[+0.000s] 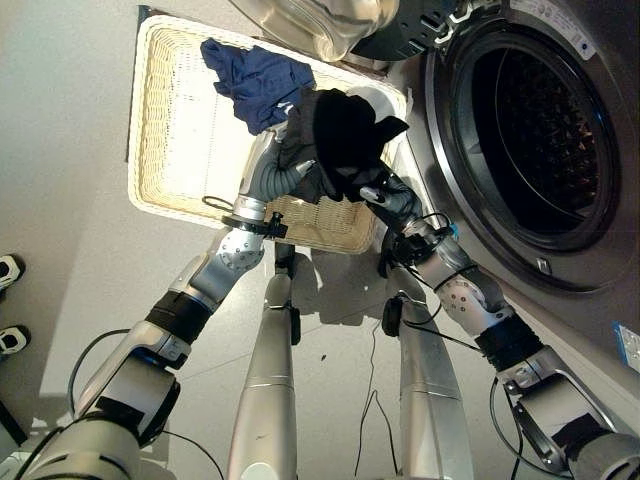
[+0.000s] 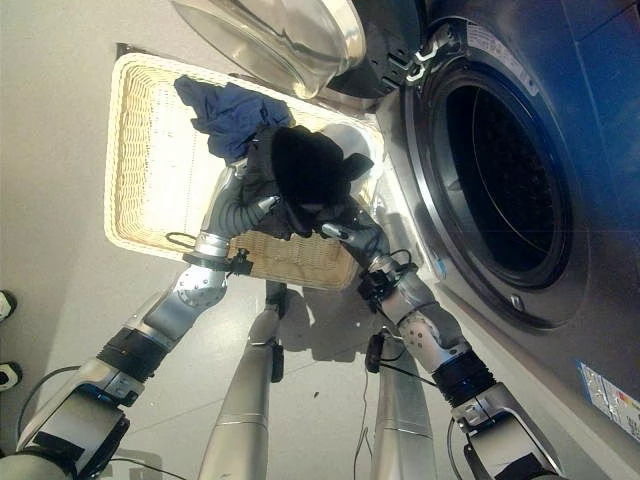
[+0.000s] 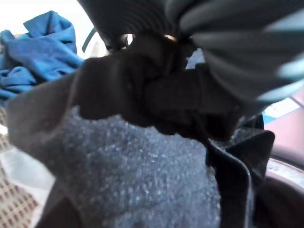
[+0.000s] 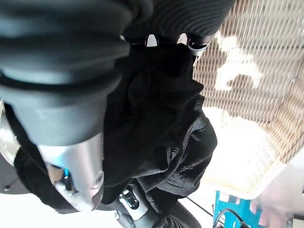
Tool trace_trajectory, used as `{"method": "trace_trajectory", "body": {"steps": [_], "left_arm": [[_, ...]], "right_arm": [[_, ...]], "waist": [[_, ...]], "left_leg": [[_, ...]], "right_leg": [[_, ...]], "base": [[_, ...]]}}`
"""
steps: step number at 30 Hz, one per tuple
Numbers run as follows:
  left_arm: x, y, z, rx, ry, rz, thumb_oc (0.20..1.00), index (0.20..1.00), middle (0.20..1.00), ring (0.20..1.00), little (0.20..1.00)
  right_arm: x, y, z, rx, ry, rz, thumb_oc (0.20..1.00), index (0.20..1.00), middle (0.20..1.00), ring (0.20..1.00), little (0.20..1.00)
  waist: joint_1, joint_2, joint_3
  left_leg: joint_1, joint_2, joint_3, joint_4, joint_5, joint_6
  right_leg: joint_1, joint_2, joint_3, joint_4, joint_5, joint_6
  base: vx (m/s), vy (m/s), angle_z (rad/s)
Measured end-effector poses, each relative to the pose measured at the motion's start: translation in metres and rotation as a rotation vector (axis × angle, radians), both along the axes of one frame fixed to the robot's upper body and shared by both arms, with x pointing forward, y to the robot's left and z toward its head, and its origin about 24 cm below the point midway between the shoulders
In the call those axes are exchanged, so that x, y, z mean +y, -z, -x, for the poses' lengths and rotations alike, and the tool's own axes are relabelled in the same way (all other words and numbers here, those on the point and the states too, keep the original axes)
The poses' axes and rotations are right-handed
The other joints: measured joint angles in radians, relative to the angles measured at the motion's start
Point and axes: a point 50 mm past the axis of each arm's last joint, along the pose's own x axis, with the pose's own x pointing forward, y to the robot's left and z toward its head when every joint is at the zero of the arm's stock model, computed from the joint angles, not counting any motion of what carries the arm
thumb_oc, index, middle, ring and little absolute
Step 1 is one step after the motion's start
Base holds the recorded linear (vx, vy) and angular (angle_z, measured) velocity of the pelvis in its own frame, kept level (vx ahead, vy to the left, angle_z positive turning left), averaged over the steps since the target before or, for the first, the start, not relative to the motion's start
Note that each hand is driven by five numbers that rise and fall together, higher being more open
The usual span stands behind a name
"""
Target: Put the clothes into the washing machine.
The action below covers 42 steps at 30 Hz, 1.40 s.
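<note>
1. Both robot hands are up at a black garment [image 1: 345, 140], held above the right end of a wicker basket [image 1: 180, 150] that sits on the floor [image 1: 70, 250].
2. On the left, the left robot hand [image 1: 290, 165] is buried in the garment's near left side; dark cloth is bunched against its ribbed cover in the left wrist view, but its fingers are hidden in the folds, so I cannot tell how they sit.
3. Along the basket's far edge a blue garment [image 1: 258, 82] lies crumpled, just beside the black one and partly behind it.
4. Further right, the right robot hand [image 1: 385, 195] meets the black garment from below on its right side; the cloth drapes over it in the right wrist view and its fingers are hidden too.
5. Furthest right stands the washing machine [image 1: 590, 150], its round drum opening [image 1: 540, 130] dark, with its door [image 1: 320, 20] swung open above the basket's far edge.
6. The black garment hangs over the basket's right end, outside the opening.
</note>
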Motion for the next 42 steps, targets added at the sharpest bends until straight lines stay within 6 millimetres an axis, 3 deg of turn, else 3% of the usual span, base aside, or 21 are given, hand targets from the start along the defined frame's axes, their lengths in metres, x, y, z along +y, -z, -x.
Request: {"method": "trace_trajectory", "body": {"steps": [9,10,11,12,17,35,36,38,42], "left_arm": [[-0.007,-0.002,-0.001,0.04,0.055,-0.007,0.2,0.2,0.2,0.2,0.2],[-0.009,-0.002,-0.001,0.041,0.062,-0.005,0.2,0.2,0.2,0.2,0.2],[-0.011,-0.002,-0.001,0.048,0.075,-0.002,0.2,0.2,0.2,0.2,0.2],[-0.015,-0.001,0.001,0.061,0.102,-0.005,0.2,0.2,0.2,0.2,0.2],[-0.028,-0.003,0.006,0.067,0.184,-0.025,0.2,0.2,0.2,0.2,0.2],[-0.034,-0.002,0.007,0.074,0.207,-0.013,0.2,0.2,0.2,0.2,0.2],[-0.034,-0.001,0.007,0.074,0.206,-0.013,0.536,0.536,0.536,0.536,0.536],[-0.035,-0.001,0.007,0.074,0.208,-0.011,1.0,1.0,1.0,1.0,1.0],[-0.036,0.0,0.008,0.075,0.201,0.002,1.0,1.0,1.0,1.0,1.0]], "right_arm": [[0.001,-0.001,0.0,0.013,0.0,-0.039,1.0,1.0,1.0,1.0,1.0],[0.001,-0.001,0.0,0.008,0.003,-0.043,0.865,0.865,0.865,0.865,0.865],[0.001,-0.002,0.0,0.008,0.005,-0.047,0.58,0.58,0.58,0.58,0.58],[0.0,-0.002,0.0,0.013,0.008,-0.063,0.2,0.2,0.2,0.2,0.2],[-0.002,-0.003,0.0,0.014,0.022,-0.11,0.2,0.2,0.2,0.2,0.2],[-0.002,-0.001,0.001,0.021,0.038,-0.153,0.2,0.2,0.2,0.2,0.2],[-0.002,-0.001,0.001,0.022,0.038,-0.153,0.2,0.2,0.2,0.2,0.2],[-0.002,0.0,0.001,0.026,0.039,-0.158,0.2,0.2,0.2,0.2,0.2],[-0.003,0.001,0.001,0.034,0.037,-0.173,0.2,0.2,0.2,0.2,0.2]], "waist": [[-0.002,0.0,0.0],[-0.002,0.0,0.0],[-0.002,0.0,0.0],[-0.002,0.0,0.0],[-0.003,0.0,0.0],[-0.003,0.0,0.0],[-0.003,0.0,0.0],[-0.002,0.0,0.0],[-0.002,0.0,0.0]], "left_leg": [[0.0,0.0,-0.001,0.002,0.0,-0.001],[0.0,0.0,-0.001,0.002,0.0,-0.001],[0.0,0.0,-0.001,0.002,0.0,-0.001],[0.0,0.0,-0.001,0.001,0.0,-0.001],[0.0,0.0,-0.001,0.0,0.0,-0.001],[-0.001,-0.001,0.0,-0.003,-0.002,-0.002],[-0.001,-0.001,0.001,-0.003,-0.002,-0.002],[-0.001,0.0,0.0,-0.003,-0.002,-0.002],[-0.001,0.0,0.0,-0.003,-0.001,-0.002]], "right_leg": [[0.0,0.0,-0.001,0.002,0.0,0.0],[0.0,0.0,-0.001,0.001,0.0,0.0],[0.0,0.0,-0.001,0.001,0.0,0.0],[0.0,0.0,-0.001,0.001,0.0,0.0],[-0.001,0.0,-0.001,0.0,-0.001,0.0],[-0.001,0.0,-0.001,-0.005,-0.001,0.0],[-0.001,0.0,-0.001,-0.005,-0.001,0.0],[-0.001,0.0,-0.001,-0.005,-0.001,0.0],[-0.001,0.0,-0.001,-0.004,-0.001,0.0]], "base": [[0.0,0.0,0.0],[0.0,0.0,0.0],[0.0,0.0,0.0],[0.0,0.0,0.0],[0.0,0.0,0.0],[0.0,0.0,0.0],[0.0,0.0,0.0],[0.0,0.0,0.0],[0.0,0.0,0.0]]}}
